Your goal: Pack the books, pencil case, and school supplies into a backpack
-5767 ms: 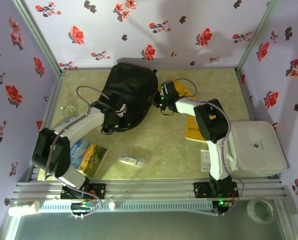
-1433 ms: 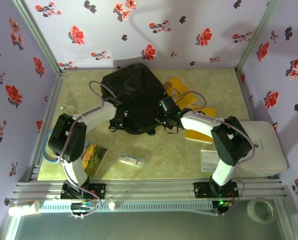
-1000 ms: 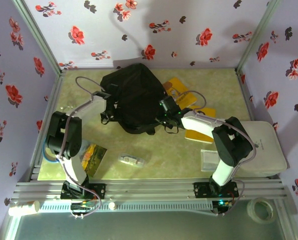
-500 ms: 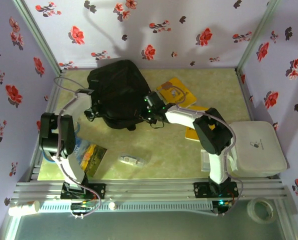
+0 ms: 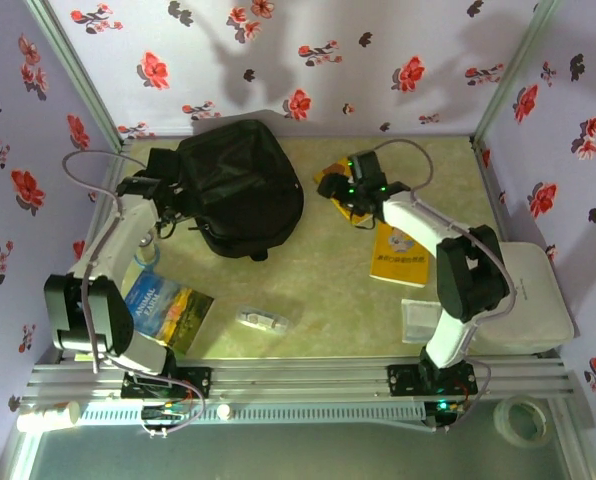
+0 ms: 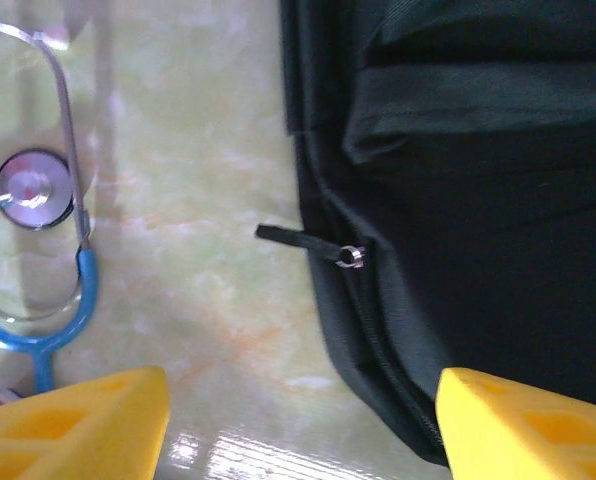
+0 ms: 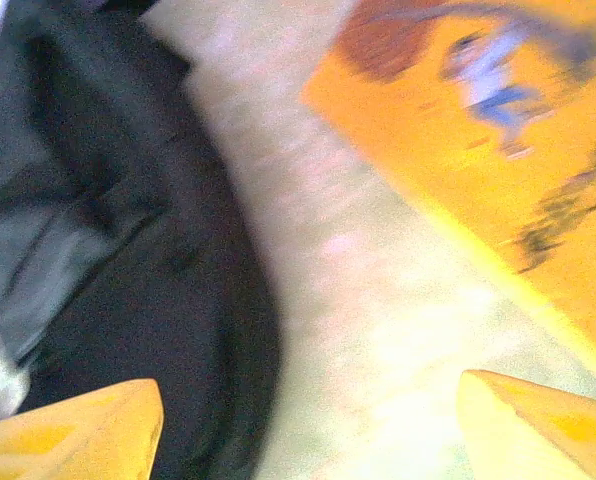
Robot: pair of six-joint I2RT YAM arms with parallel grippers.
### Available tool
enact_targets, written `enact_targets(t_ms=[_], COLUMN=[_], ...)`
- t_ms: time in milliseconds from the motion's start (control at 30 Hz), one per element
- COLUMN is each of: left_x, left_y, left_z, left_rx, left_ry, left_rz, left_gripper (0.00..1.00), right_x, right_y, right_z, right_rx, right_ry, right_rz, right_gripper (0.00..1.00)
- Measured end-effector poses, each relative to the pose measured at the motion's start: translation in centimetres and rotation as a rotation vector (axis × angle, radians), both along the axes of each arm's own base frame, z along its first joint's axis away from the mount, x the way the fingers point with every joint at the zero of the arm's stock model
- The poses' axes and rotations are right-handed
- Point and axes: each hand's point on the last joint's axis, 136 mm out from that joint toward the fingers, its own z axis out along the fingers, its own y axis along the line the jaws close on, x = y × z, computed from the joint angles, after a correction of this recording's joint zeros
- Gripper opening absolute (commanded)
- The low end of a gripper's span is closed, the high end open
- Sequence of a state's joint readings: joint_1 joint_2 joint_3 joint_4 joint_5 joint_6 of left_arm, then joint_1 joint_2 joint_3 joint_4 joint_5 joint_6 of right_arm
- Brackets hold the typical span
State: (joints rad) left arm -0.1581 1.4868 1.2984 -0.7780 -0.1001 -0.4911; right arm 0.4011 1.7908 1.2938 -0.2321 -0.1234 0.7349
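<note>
The black backpack (image 5: pixel 240 185) lies at the back left of the table, zipped edge and zip pull (image 6: pixel 308 243) facing my left gripper (image 5: pixel 168 192). That gripper (image 6: pixel 298 430) hangs open just off the bag's left edge, holding nothing. My right gripper (image 5: pixel 346 193) is open over the floor between the backpack (image 7: pixel 128 250) and a yellow book (image 7: pixel 498 130), empty. A second yellow book (image 5: pixel 398 255) lies right of centre. The blue book (image 5: pixel 163 310) lies at the front left. The pencil case (image 5: pixel 263 320) rests near the front middle.
A blue stethoscope (image 6: pixel 28 330) lies left of the backpack by the left wall. A flat clear square box (image 5: pixel 418 320) and a white boxy case (image 5: pixel 518 295) sit at the front right. Flowered walls close three sides.
Both grippers have opened and let go of the backpack, which now lies further left. The right gripper has swung right towards the yellow book; the left has drawn back left.
</note>
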Motion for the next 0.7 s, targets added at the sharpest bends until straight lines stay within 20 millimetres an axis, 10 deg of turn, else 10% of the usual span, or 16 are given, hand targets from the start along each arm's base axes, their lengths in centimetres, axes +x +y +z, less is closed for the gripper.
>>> enact_targets(t_ms=[367, 700], left_x=[-1.8, -1.8], left_y=[-0.1, -2.1], left_z=[0.9, 1.0], left_rx=[-0.052, -0.176], left_ry=[-0.078, -0.087], left_rz=[-0.002, -0.025], left_gripper=[1.0, 1.0], right_x=[4.9, 3.5], right_y=[-2.3, -2.2], right_z=[-6.6, -8.5], right_rx=[-0.106, -0.117], right_ry=[0.142, 0.173], right_rz=[-0.039, -0.031], right_gripper=[0.77, 0.75])
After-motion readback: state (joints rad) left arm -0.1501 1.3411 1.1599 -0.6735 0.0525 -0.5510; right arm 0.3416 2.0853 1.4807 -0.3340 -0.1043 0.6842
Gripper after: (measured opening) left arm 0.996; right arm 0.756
